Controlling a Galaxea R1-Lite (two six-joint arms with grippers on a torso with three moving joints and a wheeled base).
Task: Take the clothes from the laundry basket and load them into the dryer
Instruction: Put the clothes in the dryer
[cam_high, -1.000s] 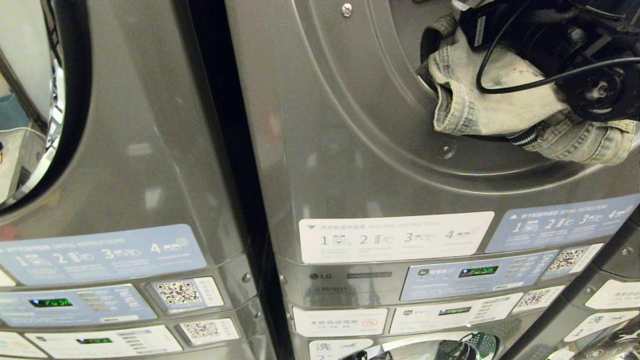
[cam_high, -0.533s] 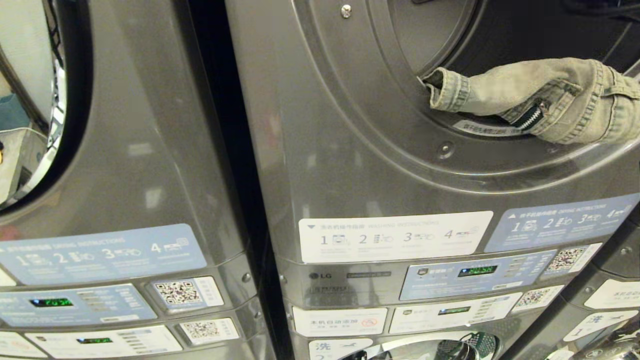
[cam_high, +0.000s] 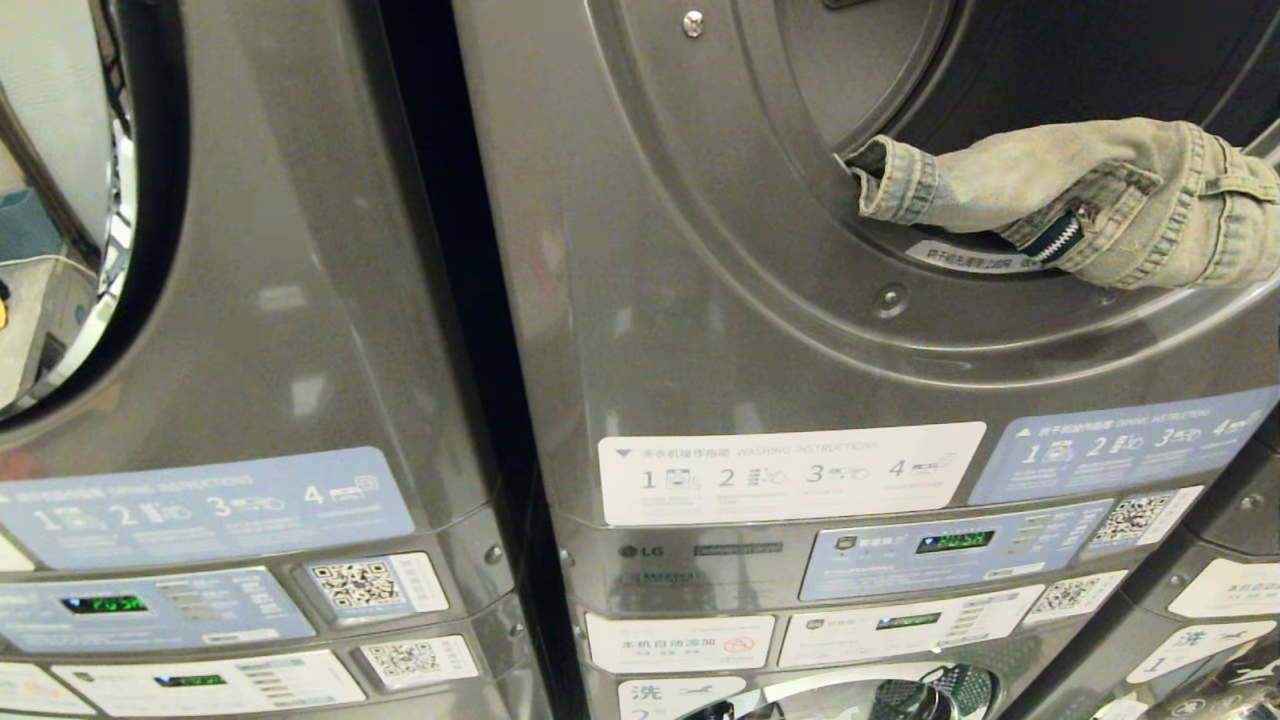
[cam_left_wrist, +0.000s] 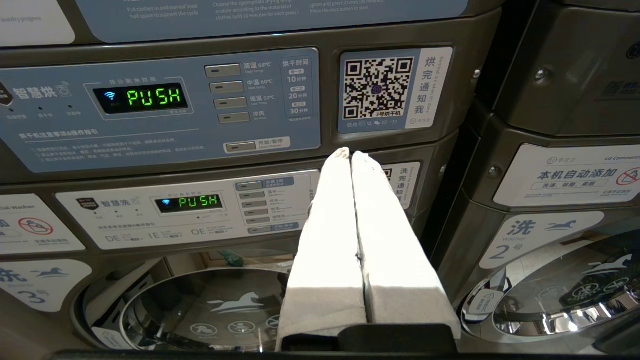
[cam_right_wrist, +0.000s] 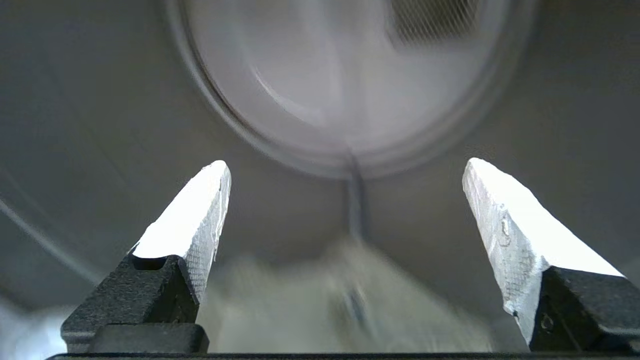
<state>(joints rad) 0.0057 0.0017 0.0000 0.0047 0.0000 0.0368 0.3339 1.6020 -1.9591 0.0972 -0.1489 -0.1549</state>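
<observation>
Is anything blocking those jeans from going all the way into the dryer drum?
Nothing visible blocks them. The jeans lie draped across the lower rim of the dryer opening, and the drum behind looks dark and open. The right gripper is open.

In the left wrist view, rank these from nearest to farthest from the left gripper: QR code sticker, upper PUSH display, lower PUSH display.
From the left gripper:
1. QR code sticker, just above the fingertips.
2. Lower PUSH display, lower panel.
3. Upper PUSH display, upper panel, farthest across.
</observation>
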